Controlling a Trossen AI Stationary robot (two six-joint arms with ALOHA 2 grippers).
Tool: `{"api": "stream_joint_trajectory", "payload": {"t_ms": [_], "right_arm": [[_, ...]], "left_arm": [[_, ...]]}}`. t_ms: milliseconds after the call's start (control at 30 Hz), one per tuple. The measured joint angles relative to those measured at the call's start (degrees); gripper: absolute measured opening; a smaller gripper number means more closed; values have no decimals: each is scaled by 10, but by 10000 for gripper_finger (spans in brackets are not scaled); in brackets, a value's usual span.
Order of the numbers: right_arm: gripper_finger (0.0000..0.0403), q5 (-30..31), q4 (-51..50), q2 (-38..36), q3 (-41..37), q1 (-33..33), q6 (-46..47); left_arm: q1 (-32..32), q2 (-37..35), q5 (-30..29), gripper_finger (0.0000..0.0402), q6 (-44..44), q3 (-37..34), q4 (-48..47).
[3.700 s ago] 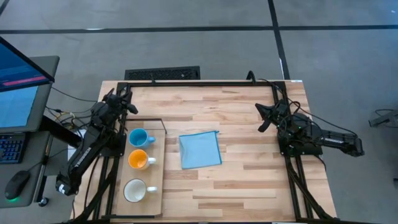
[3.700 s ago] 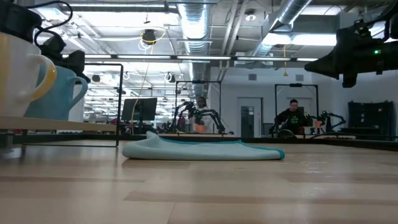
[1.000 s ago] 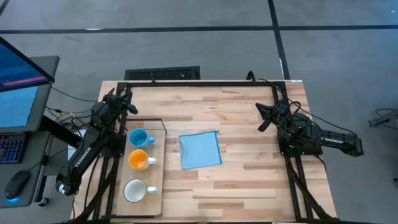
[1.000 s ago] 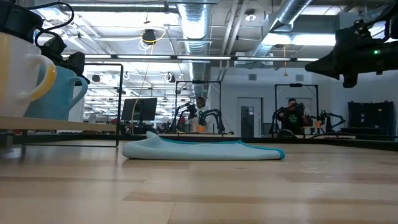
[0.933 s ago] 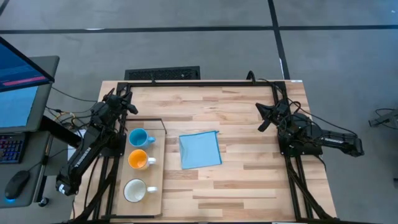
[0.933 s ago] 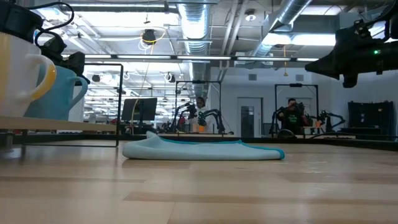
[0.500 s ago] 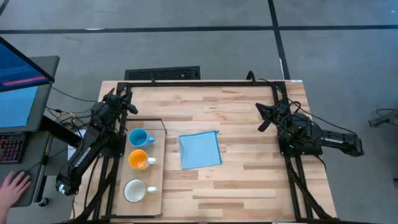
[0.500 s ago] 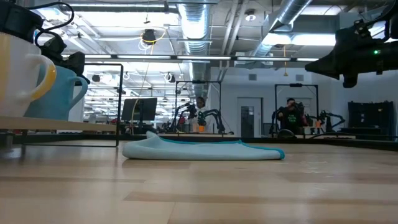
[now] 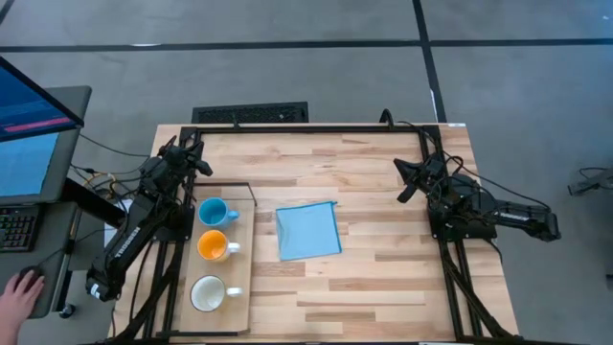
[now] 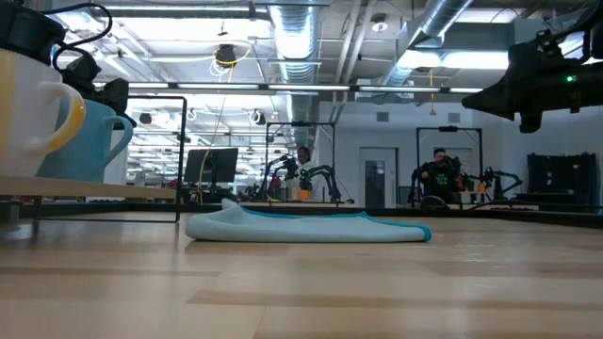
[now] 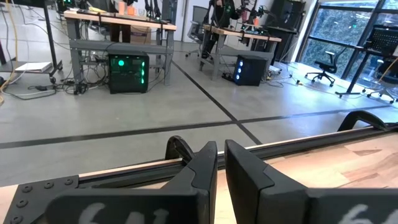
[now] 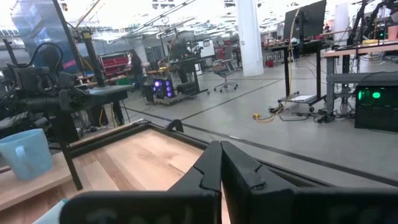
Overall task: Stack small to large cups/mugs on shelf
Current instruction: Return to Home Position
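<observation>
Holding three mugs on one shelf [image 9: 242, 314] at the left side of the table [image 9: 383, 287], long axis running near to far, wire frame at the far end. Standing upright in a single row: blue mug [image 9: 212, 212] farthest, orange mug [image 9: 212, 246] in the middle, white mug [image 9: 206, 293] nearest. Pointing all three handles right, toward one blue cloth [image 9: 308, 231] at mid-table. Hovering past the shelf's far end: left gripper [image 9: 194, 153], fingers together, empty. Waiting at the right side: right gripper [image 9: 402, 180], fingers together, empty.
</observation>
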Motion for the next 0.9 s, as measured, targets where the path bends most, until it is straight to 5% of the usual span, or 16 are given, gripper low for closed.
{"api": "stream_joint_trajectory", "payload": {"t_ms": [900], "right_arm": [[29,0,0,0,0,0,0]], "left_arm": [[0,0,0,22,0,2,-14]]}}
